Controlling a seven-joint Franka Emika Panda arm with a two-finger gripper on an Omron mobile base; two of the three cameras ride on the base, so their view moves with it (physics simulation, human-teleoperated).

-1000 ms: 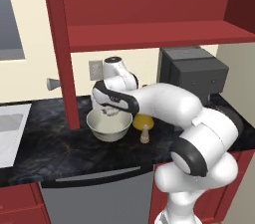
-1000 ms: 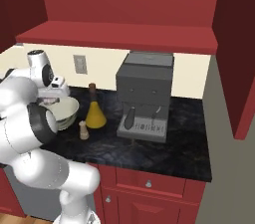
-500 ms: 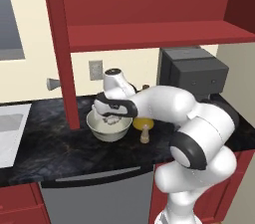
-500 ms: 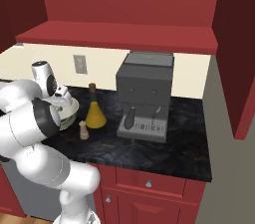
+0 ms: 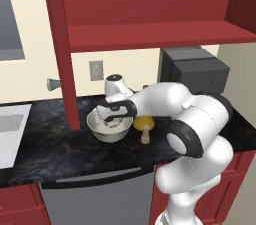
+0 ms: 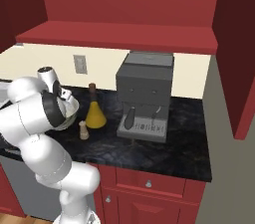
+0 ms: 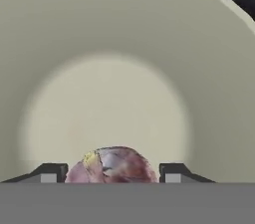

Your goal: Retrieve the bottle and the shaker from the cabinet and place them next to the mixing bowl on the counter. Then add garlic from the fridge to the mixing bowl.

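Note:
My gripper point(image 5: 114, 120) reaches down into the cream-white mixing bowl point(image 5: 94, 123) on the black counter point(image 5: 60, 149). In the hand view the gripper point(image 7: 110, 174) is shut on the pinkish garlic point(image 7: 112, 166), just above the bowl's smooth bottom point(image 7: 109, 83). Right of the bowl stand the amber bottle point(image 5: 142, 122) and the small shaker point(image 5: 145, 134). From the right base view the bottle point(image 6: 94, 114) and shaker point(image 6: 83, 130) stand beside my arm. The red cabinet point(image 5: 150, 35) hangs above, its shelf bare.
A dark coffee machine point(image 5: 194, 70) stands at the right of the counter, also seen as the coffee machine point(image 6: 145, 94). A red cabinet side panel point(image 5: 62, 54) comes down just left of the bowl. A wall outlet point(image 5: 96, 70) sits behind the bowl. A sink edge point(image 5: 10, 134) lies far left.
The hand has come down from above the bowl's rim into the bowl, carrying the garlic. Bottle and shaker have not moved.

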